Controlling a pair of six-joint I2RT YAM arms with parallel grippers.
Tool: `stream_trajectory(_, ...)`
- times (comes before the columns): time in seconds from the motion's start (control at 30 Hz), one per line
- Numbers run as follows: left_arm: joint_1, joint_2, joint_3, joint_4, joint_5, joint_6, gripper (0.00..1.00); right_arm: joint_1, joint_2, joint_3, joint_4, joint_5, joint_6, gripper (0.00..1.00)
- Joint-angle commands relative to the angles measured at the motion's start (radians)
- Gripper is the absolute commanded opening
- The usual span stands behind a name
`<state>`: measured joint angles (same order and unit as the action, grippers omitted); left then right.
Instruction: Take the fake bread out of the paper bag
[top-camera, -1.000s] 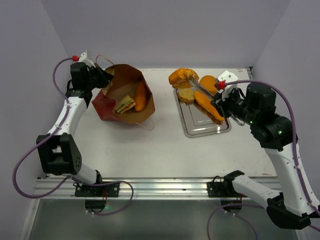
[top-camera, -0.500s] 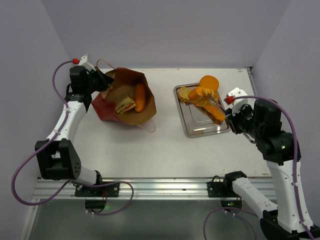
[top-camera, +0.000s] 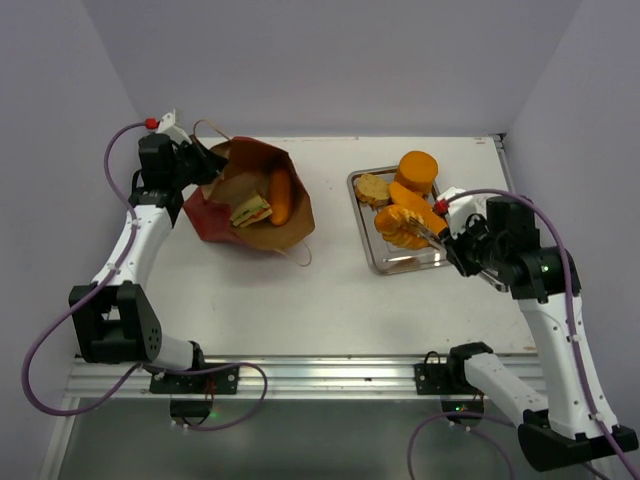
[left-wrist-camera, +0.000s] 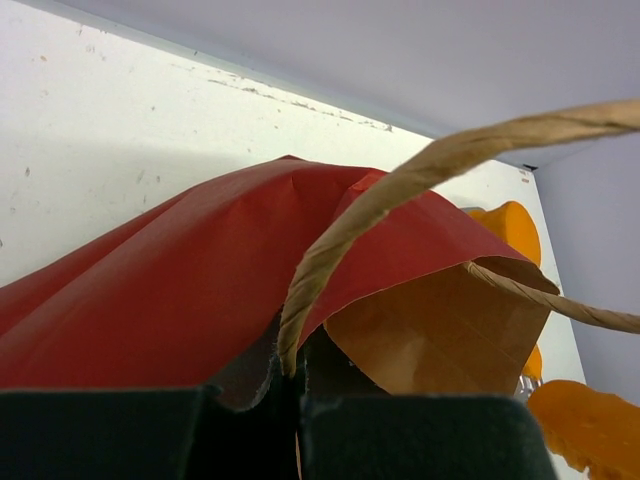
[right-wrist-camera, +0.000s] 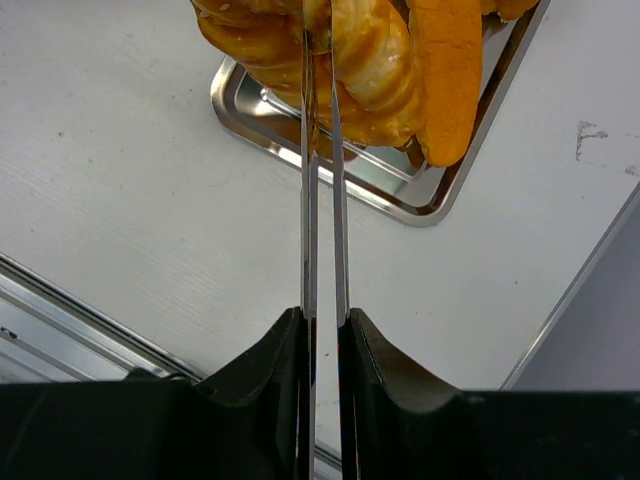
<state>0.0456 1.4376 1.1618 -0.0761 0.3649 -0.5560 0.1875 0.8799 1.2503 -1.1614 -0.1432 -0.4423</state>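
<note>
tabletop (top-camera: 300, 290): bag on the left, tray on the right, well apart.
paper bag (top-camera: 205, 218): mouth open; loaf (top-camera: 281, 195) and sandwich (top-camera: 250, 210) inside.
tray (top-camera: 395, 264): other bread pieces piled on it.
left hand (top-camera: 207, 160): clamped on the bag rim.
right hand (top-camera: 425, 232): pinched on metal tongs holding a twisted piece (right-wrist-camera: 365, 60) over the tray.
step: likely depositing.
next: let go, then reach into the bag for the loaf.

- No text, label, brand, number or sign could be read in any view.
- The paper bag (left-wrist-camera: 150, 290) showed only plain red and brown paper.
</note>
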Motion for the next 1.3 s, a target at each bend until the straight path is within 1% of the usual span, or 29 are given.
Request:
stream_trajectory(0.0,0.011,-0.032,-0.022,0.018,0.009,0.027,0.0,-0.005,0.062,0.005,0.031,0.037,-0.029,0.0)
stream_trajectory(0.23,0.011,-0.045,-0.021,0.016,0.008,0.03,0.0,-0.005,0.229,0.052,0.045,0.07,-0.044,0.0)
stream_trajectory(0.5,0.011,-0.055,-0.027,0.015,0.002,0.037,0.0,-0.006,0.436,0.196,0.043,0.082,-0.044,0.0)
stream_trajectory(0.63,0.011,-0.059,-0.031,0.015,-0.003,0.042,0.0,-0.005,0.54,0.257,0.069,0.097,-0.045,0.0)
stream_trajectory(0.9,0.011,-0.063,-0.042,0.019,-0.011,0.045,0.0,-0.005,0.666,0.285,0.152,0.1,-0.032,0.01)
stream_trajectory(1.0,0.011,-0.063,-0.042,0.021,-0.011,0.047,0.0,-0.005,0.7,0.282,0.18,0.105,-0.029,0.06)
stream_trajectory(1.03,0.011,-0.063,-0.042,0.021,-0.011,0.047,0.0,-0.005,0.706,0.282,0.184,0.105,-0.029,0.1)
stream_trajectory(1.13,0.011,-0.063,-0.04,0.022,-0.011,0.047,0.0,-0.005,0.723,0.282,0.204,0.103,-0.027,0.17)
stream_trajectory(1.17,0.011,-0.065,-0.04,0.022,-0.011,0.045,0.0,-0.005,0.723,0.285,0.213,0.1,-0.027,0.22)
stream_trajectory(1.23,0.011,-0.066,-0.04,0.024,-0.011,0.047,0.0,-0.005,0.725,0.284,0.226,0.099,-0.024,0.25)
stream_trajectory(1.27,0.011,-0.066,-0.042,0.024,-0.011,0.045,0.0,-0.005,0.725,0.285,0.232,0.1,-0.022,0.28)
